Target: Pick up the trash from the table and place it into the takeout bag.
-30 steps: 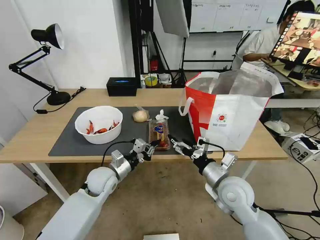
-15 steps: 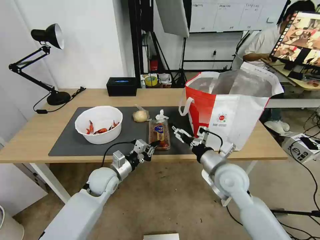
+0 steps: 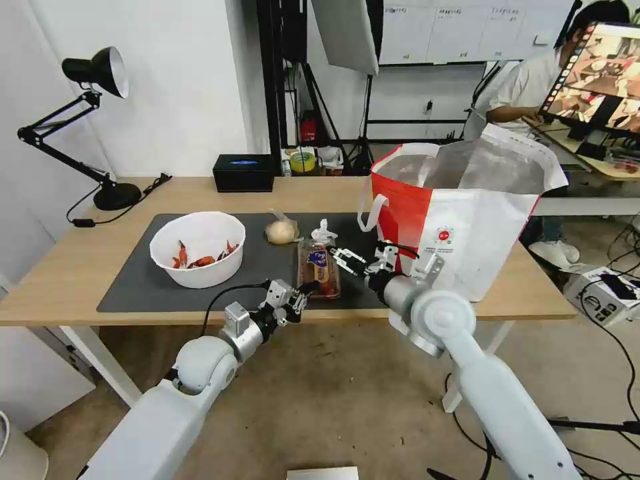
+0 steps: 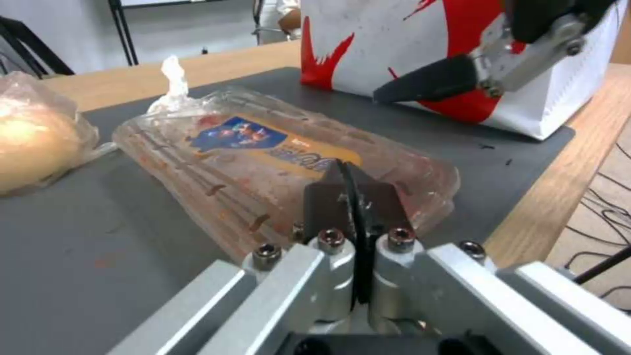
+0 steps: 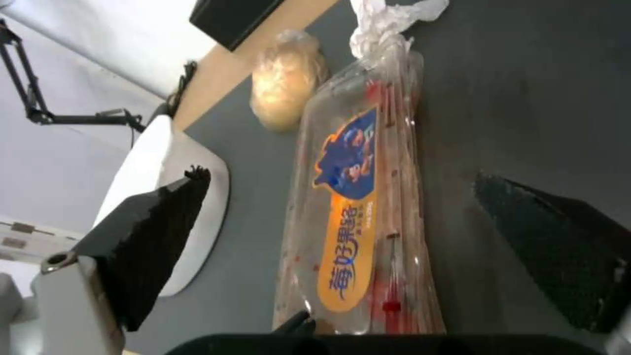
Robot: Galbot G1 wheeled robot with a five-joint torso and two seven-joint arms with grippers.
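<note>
The clear plastic tray (image 3: 319, 267) with red bits lies on the dark mat (image 3: 133, 280) of the table (image 3: 60, 267). My right gripper (image 3: 347, 259) hovers open over the tray's right side; in the right wrist view its fingers (image 5: 157, 231) straddle the tray (image 5: 355, 207). My left gripper (image 3: 308, 289) is shut at the tray's near end, its closed fingertips (image 4: 352, 197) at the tray's edge (image 4: 263, 148). Behind the tray lie the crumpled tissue (image 3: 324, 232) and the wrapped bun (image 3: 281, 231). The white bowl (image 3: 198, 257) with red shells sits to the left. The takeout bag (image 3: 467, 233) stands open on the right.
A black box (image 3: 244, 173) sits at the table's back edge and a black desk lamp (image 3: 100, 133) at the back left. The bag stands close beside my right arm. A person sits at another desk behind the bag.
My right arm has reached forward and left from the table's front edge to over the tray, gripper still open. The left arm has not moved.
</note>
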